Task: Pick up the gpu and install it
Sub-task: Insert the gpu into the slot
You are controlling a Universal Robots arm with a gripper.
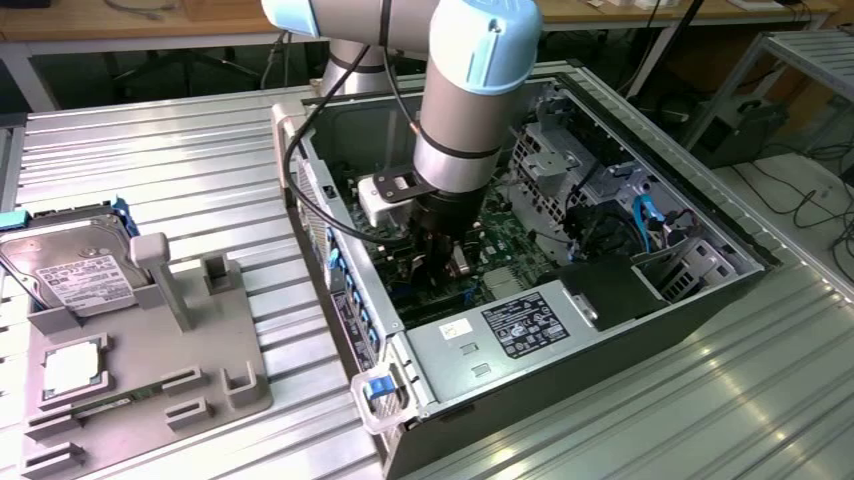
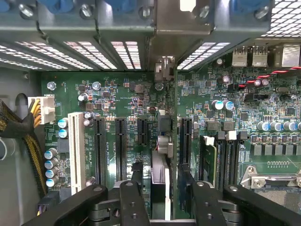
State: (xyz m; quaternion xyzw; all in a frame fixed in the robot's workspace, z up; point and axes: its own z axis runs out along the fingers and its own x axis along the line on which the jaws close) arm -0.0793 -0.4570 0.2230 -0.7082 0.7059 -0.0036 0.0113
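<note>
My gripper [image 1: 447, 258] is down inside the open computer case [image 1: 694, 225], just above the green motherboard [image 2: 117, 94]. The gpu [image 2: 163, 127] stands on edge between the black fingers [image 2: 134, 197], and the gripper [image 2: 164, 190] is part open around it. In the wrist view the card runs as a thin pale strip between the fingers, parallel to the black expansion slots [image 2: 121, 146]. Its pale metal bracket end [image 2: 165, 70] reaches the case's rear slot frame [image 2: 178, 19]. Whether its lower edge sits in a slot is hidden.
On the grey fixture plate [image 1: 200, 340] at the exterior view's left lie a silver hard drive [image 1: 74, 270] and a square processor chip [image 1: 74, 365]. Inside the case are the labelled power supply [image 1: 527, 325], yellow-black cables [image 2: 19, 127], a memory stick [image 2: 210, 160] and the processor socket [image 2: 273, 183].
</note>
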